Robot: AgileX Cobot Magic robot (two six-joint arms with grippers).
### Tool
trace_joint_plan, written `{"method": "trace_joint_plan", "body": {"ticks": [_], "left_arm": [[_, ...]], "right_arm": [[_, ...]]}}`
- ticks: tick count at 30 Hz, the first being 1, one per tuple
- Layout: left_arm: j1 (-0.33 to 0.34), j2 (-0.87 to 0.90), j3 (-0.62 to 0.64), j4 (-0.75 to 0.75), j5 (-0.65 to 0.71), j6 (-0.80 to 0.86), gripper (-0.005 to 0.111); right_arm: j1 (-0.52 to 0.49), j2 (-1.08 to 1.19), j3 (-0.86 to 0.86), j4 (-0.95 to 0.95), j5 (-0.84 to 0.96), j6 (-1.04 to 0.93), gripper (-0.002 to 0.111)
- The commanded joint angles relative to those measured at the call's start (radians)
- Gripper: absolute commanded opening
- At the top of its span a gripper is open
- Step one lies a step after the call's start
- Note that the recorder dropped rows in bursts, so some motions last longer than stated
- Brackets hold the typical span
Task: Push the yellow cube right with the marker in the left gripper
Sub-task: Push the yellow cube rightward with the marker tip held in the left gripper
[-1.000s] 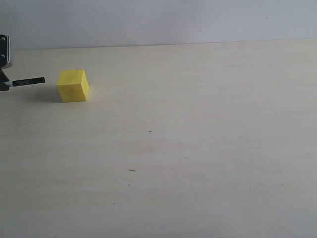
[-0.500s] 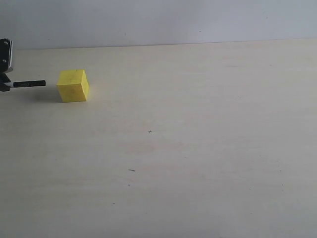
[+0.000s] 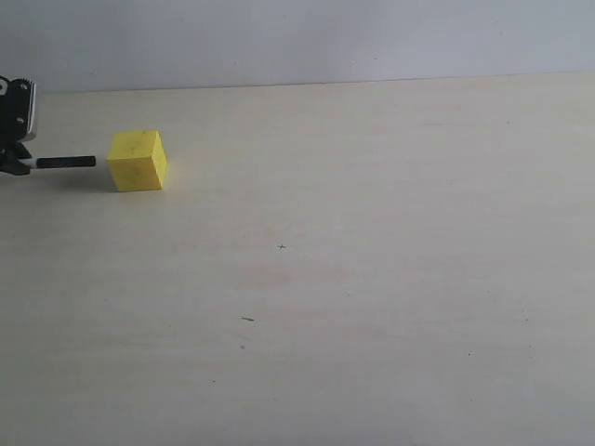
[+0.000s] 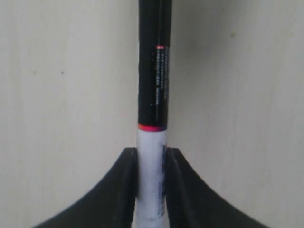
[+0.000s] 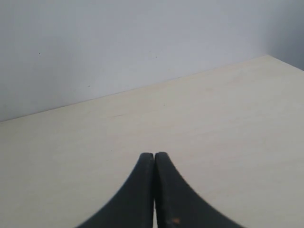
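The yellow cube [image 3: 138,160] sits on the pale table at the far left of the exterior view. My left gripper [image 3: 20,163] enters from the left edge, shut on the marker [image 3: 63,162], which lies level and points right at the cube. Its black tip stops a small gap short of the cube's left face. In the left wrist view the jaws clamp the marker's [image 4: 152,85] white barrel just below the red band, gripper [image 4: 151,154]; the cube is out of that view. My right gripper [image 5: 154,156] is shut with nothing in it, above bare table, and does not show in the exterior view.
The table's far edge [image 3: 325,84] meets a plain grey wall. A few small dark specks [image 3: 246,319] mark the tabletop in the middle.
The left gripper and marker have moved right and slightly lower, narrowing the gap to the cube. The cube has not moved.
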Motion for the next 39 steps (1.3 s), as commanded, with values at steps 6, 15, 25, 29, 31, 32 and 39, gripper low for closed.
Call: {"method": "trace_joint_plan", "body": {"ticks": [6, 15, 25, 29, 31, 32, 39], "left_arm": [[-0.163, -0.002, -0.006, 0.025, -0.036, -0.08, 0.0], [-0.116, -0.004, -0.006, 0.07, -0.043, -0.124, 0.0], [-0.261, -0.006, -0.012, 0.07, 0.05, -0.123, 0.0], [-0.285, -0.022, -0.017, 0.075, 0.044, -0.134, 0.0], [-0.279, -0.027, -0.017, 0.075, 0.049, -0.146, 0.0], [-0.27, -0.027, -0.017, 0.077, 0.051, -0.161, 0.0], [-0.259, -0.023, -0.017, 0.07, 0.068, -0.167, 0.0]], "right_arm": [[0.001, -0.005, 0.004, -0.002, -0.006, -0.002, 0.0], [0.001, -0.005, 0.004, -0.002, -0.006, -0.002, 0.0], [0.001, -0.005, 0.004, -0.002, -0.009, -0.002, 0.0], [0.001, -0.005, 0.004, -0.002, -0.009, -0.002, 0.0], [0.001, -0.005, 0.004, -0.002, -0.009, -0.002, 0.0], [0.001, -0.005, 0.004, -0.002, -0.009, -0.002, 0.0], [0.001, -0.005, 0.004, -0.002, -0.009, -0.002, 0.0]]}}
